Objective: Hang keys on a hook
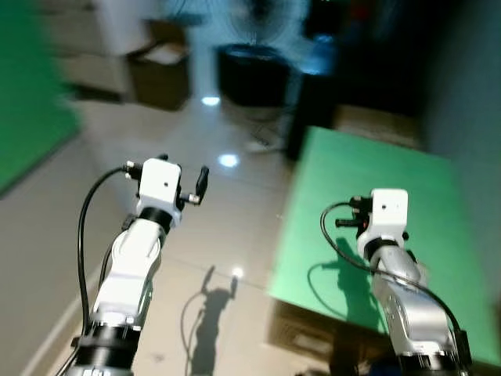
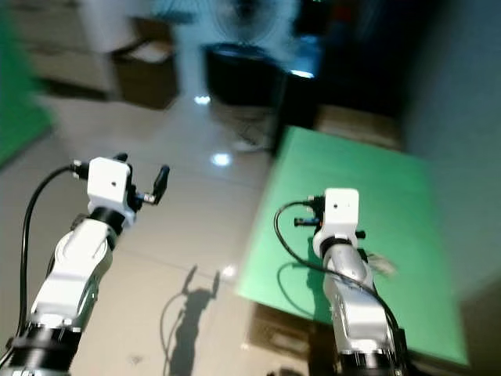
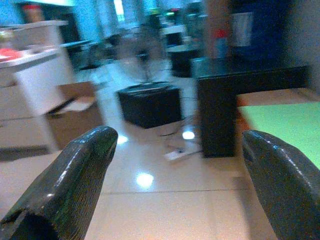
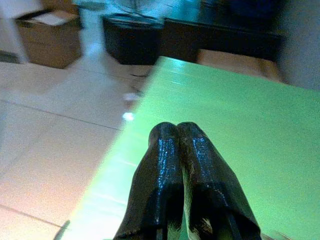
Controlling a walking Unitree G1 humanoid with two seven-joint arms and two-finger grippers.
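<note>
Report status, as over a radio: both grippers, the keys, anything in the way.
Left gripper open, over tiled floor. Right gripper shut above green table, nothing seen between fingers, keys unconfirmed. No hook sighted. Box and fan ahead.

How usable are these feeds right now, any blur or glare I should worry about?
Head views: motion-blurred, the far room smeared; ceiling lights glare off the tiled floor; arm shadows fall on floor and green surface. Left wrist view: open fingers sharp, background soft. Right wrist view: shut fingers clear, surface slightly blurred.
</note>
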